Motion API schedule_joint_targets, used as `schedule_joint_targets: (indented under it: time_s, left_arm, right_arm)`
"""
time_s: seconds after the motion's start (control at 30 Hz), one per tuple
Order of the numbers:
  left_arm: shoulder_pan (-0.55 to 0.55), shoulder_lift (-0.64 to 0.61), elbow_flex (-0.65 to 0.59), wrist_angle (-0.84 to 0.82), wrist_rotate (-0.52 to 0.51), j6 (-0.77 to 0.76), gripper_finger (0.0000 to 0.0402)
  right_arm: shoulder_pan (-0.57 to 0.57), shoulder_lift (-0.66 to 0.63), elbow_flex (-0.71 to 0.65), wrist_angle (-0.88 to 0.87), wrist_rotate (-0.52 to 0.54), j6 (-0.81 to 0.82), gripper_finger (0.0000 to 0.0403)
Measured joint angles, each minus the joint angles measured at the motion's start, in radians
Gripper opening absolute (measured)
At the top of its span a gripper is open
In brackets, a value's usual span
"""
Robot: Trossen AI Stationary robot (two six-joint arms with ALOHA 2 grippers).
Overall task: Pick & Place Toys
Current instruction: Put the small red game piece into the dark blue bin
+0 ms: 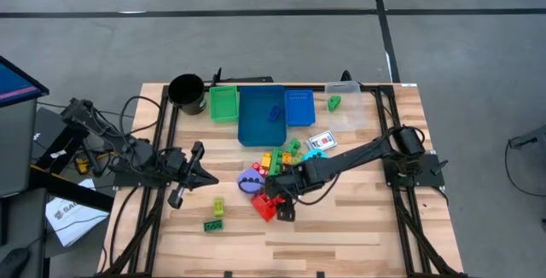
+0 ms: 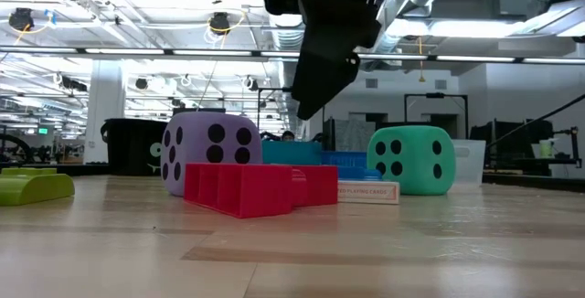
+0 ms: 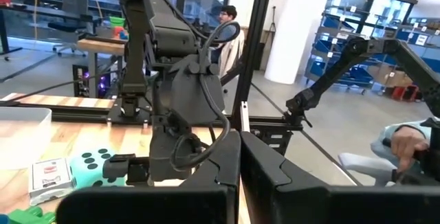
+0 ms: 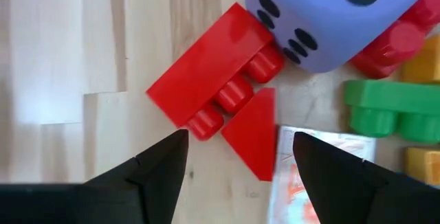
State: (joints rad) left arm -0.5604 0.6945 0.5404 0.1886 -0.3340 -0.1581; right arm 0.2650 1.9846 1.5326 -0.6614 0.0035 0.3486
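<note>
Your right gripper (image 4: 237,157) hangs open and empty just above the red brick (image 4: 213,74), which lies flat on the surface (image 4: 82,52) straight ahead of the fingertips, touching the purple dice cube (image 4: 337,18). Its long axis runs diagonally across the gap between the jaws, so judge a wrist turn before descending. The right arm reaches in low from its side. Your left gripper (image 1: 198,176), closed, waits well apart.
</note>
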Motion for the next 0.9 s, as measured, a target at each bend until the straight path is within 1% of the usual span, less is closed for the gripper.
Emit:
schedule_joint_targets:
  time_s: [0.17, 0.27, 0.37, 0.5, 0.67, 0.9]
  left_arm:
    - [0.0, 0.0, 0.0, -0.001, 0.0, 0.0, 0.0001]
    - [0.0, 0.0, 0.0, 0.0, 0.0, 0.0, 0.0001]
    - [0.0, 0.0, 0.0, 0.002, 0.0, 0.0, 0.0001]
    - [0.001, 0.0, 0.0, 0.004, 0.0, 0.0, 0.0001]
    - [0.001, 0.0, 0.0, 0.005, 0.001, 0.0, 0.0001]
    - [0.001, 0.0, 0.0, 0.005, 0.001, 0.0, 0.0001]
  right_arm:
    - [-0.005, 0.021, -0.002, 0.006, -0.012, 0.003, 0.026]
    - [-0.013, 0.057, 0.004, 0.045, -0.064, 0.016, 0.026]
    - [-0.023, 0.101, -0.001, 0.036, -0.051, -0.004, 0.026]
    - [-0.048, 0.135, 0.001, 0.04, -0.064, 0.001, 0.026]
    - [-0.057, 0.153, 0.004, 0.07, -0.073, 0.0, 0.026]
    - [-0.048, 0.142, -0.002, 0.118, -0.083, 0.004, 0.026]
